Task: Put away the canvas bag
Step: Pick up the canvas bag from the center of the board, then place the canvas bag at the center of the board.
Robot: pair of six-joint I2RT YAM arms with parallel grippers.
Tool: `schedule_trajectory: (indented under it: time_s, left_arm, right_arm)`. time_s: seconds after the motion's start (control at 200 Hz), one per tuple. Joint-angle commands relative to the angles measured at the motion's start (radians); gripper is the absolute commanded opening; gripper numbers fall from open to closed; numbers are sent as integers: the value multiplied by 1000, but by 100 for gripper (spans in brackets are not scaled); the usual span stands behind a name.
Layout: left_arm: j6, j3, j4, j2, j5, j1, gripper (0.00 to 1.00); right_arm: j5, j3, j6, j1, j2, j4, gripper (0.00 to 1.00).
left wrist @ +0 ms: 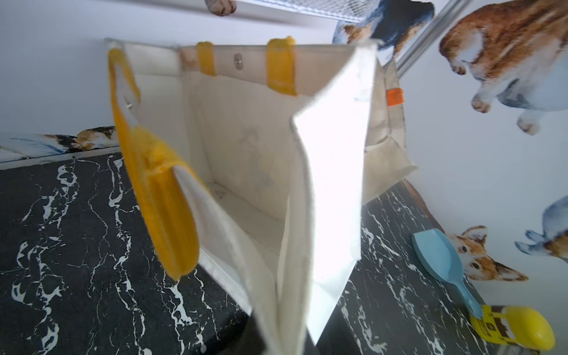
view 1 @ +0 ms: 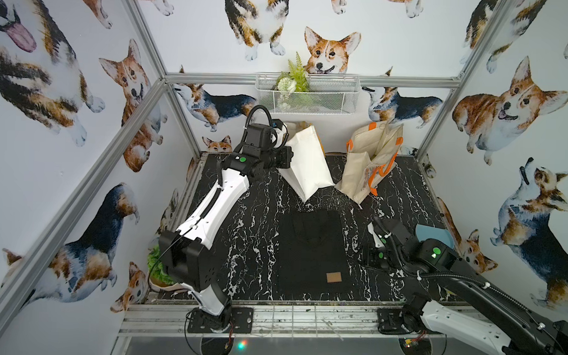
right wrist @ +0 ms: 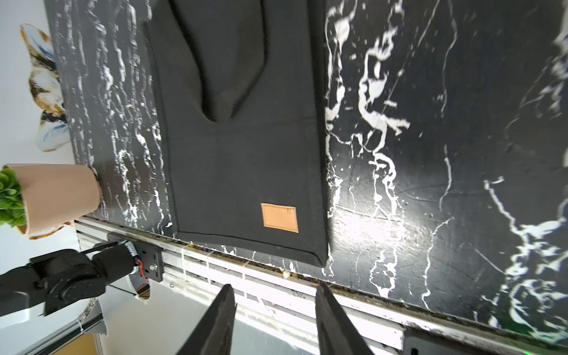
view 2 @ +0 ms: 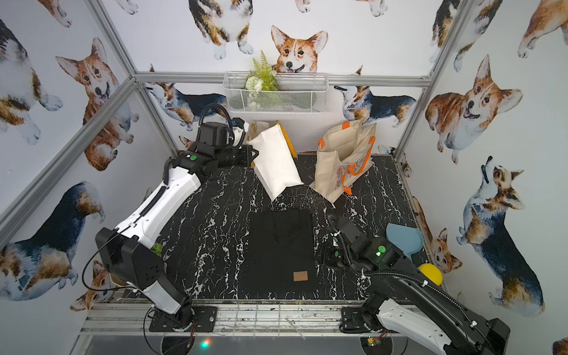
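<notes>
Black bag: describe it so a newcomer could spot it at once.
Look at the black marble table. Flat in its middle lies the black bag. Unlike the white bag and orange-handled bag behind it, it lies flat and bears a tan patch.

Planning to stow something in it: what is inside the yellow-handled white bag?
The white bag shows only bare cream lining and floor; nothing visible inside. Its bright folded side panel hides part of the floor.

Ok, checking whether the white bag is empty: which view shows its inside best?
The left wrist view: it looks into the open white bag, down to its floor. Both top views show only its outside; the right wrist view misses it.
</notes>
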Motion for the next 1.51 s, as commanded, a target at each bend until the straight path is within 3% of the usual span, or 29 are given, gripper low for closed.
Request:
schedule_trajectory:
  time_s: [0.0,0.28,0.471,0.806,1.037,1.417,1.503]
  left_arm:
    - [64,-50,-45,-111,73,-39,0]
    - [187,-28,-296,-268,30,-192,0]
    - [177,-17,-371,-331,-42,-282,0]
    - [60,-160,-276,-440,-135,-482,0]
    - [-55,-352,-139,-559,-255,-660,0]
    - [-182,-590,-87,-714,-298,-769,0]
    - [-194,-592,-109,-726,-321,-772,20]
  right_arm:
    - [57,104,-74,1,16,-99,45]
    - [220,402,-120,-5,-1,-259,45]
    - [300,538,-125,-6,-1,-358,45]
    - [352,516,-82,-6,-62,-402,46]
    - [352,475,-62,-6,-73,-408,46]
    - [328,447,-97,-7,-18,-328,47]
    - [320,461,-114,-9,11,-312,47]
